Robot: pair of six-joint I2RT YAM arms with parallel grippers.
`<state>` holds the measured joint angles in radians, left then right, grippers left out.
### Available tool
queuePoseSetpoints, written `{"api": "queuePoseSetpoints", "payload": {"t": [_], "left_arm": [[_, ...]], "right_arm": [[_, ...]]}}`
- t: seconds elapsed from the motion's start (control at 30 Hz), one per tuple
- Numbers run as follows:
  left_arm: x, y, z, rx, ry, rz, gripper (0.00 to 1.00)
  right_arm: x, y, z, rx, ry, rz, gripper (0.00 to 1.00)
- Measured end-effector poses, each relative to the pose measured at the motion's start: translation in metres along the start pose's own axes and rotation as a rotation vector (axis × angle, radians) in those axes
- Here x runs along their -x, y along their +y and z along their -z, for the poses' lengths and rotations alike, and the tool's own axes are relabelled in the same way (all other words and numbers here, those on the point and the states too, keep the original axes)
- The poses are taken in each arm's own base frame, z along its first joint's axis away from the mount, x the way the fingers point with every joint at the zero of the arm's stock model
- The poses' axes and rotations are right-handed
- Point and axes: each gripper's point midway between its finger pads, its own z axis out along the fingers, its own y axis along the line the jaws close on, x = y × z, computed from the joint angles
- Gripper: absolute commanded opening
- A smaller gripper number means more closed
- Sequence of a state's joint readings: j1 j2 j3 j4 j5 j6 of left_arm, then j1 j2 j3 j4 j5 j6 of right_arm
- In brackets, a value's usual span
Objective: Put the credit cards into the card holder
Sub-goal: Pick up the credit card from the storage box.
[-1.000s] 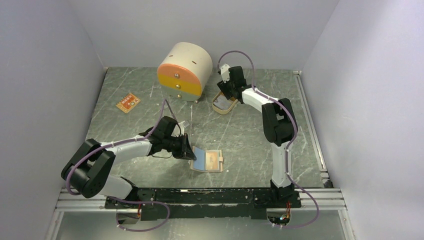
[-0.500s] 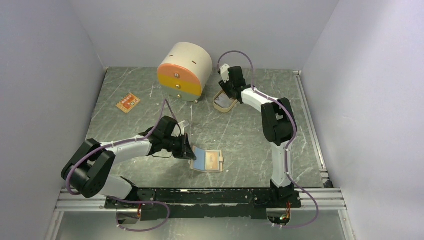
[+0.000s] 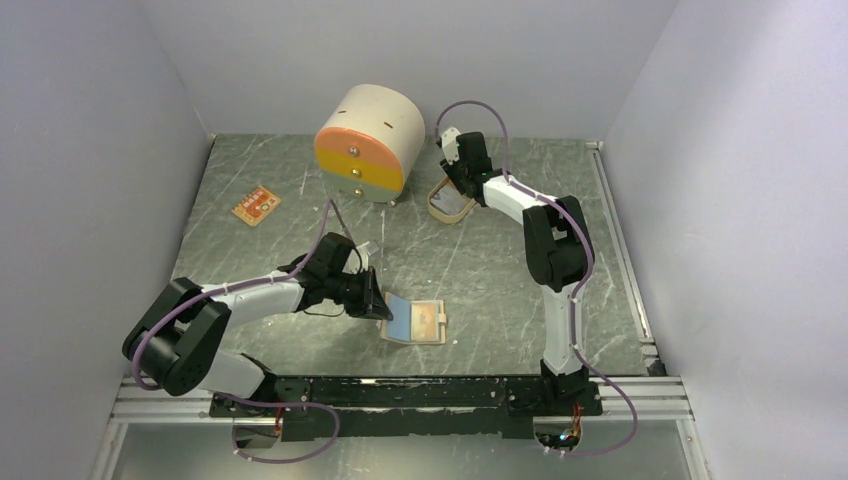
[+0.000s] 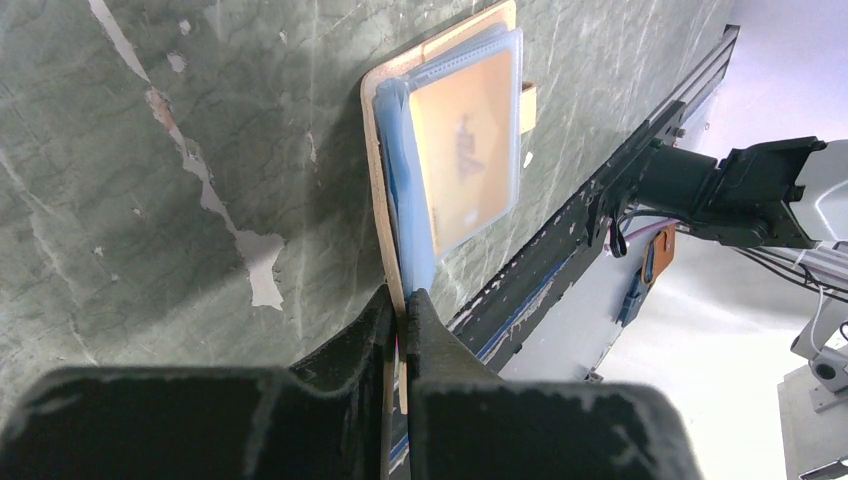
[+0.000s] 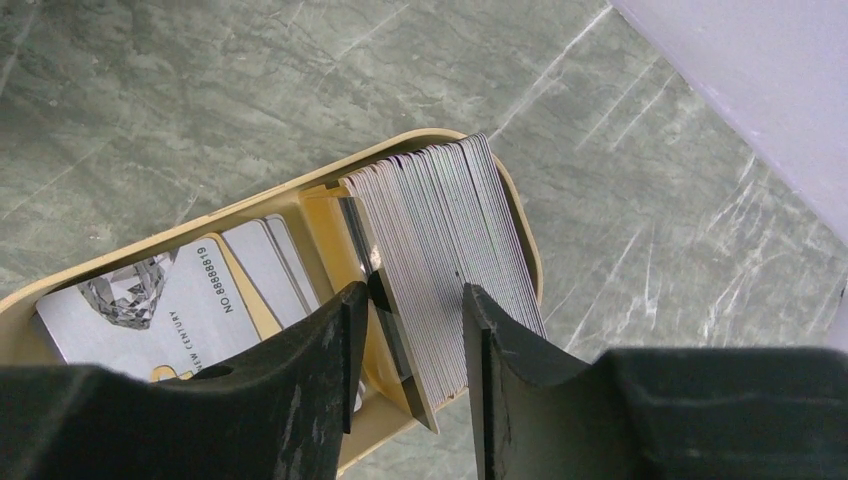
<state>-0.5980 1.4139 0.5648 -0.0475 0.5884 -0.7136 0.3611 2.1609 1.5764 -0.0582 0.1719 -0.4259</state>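
**Tray turns as the right jaws narrow over the card stack**

Since a second ago the beige oval tray (image 3: 437, 212) has turned a little at the rear of the grey-green marbled table (image 3: 500, 280). The right gripper (image 5: 412, 300) above it has drawn its fingers closer together.

Beside the tray stands the round cream drawer box (image 3: 372, 125) with its orange-yellow front. The right gripper's fingers straddle the nearer part of a stack of grey-silver credit cards (image 5: 440, 250) standing on edge in the tray. Whether they press the cards yet, I cannot tell. A silver card (image 5: 150, 310) lies flat in the tray's other section.

Near the table's front edge the tan card holder (image 3: 430, 322) lies open, with an orange-yellow card (image 4: 465, 150) behind its clear sleeve. The left gripper (image 4: 403, 297), fingers pressed together, pinches the holder's edge.
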Motion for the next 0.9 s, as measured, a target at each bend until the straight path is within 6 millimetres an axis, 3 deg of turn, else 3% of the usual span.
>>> {"api": "queuePoseSetpoints", "payload": {"t": [0.7,0.9], "left_arm": [[0.001,-0.001,0.000,-0.007,-0.004,0.004,0.09],[0.001,-0.002,0.000,-0.010,-0.005,0.002,0.09]], "right_arm": [[0.013,-0.004,0.005,0.018,-0.024,-0.022,0.24],[0.017,-0.003,0.011,0.043,-0.030,-0.031,0.11]]}}
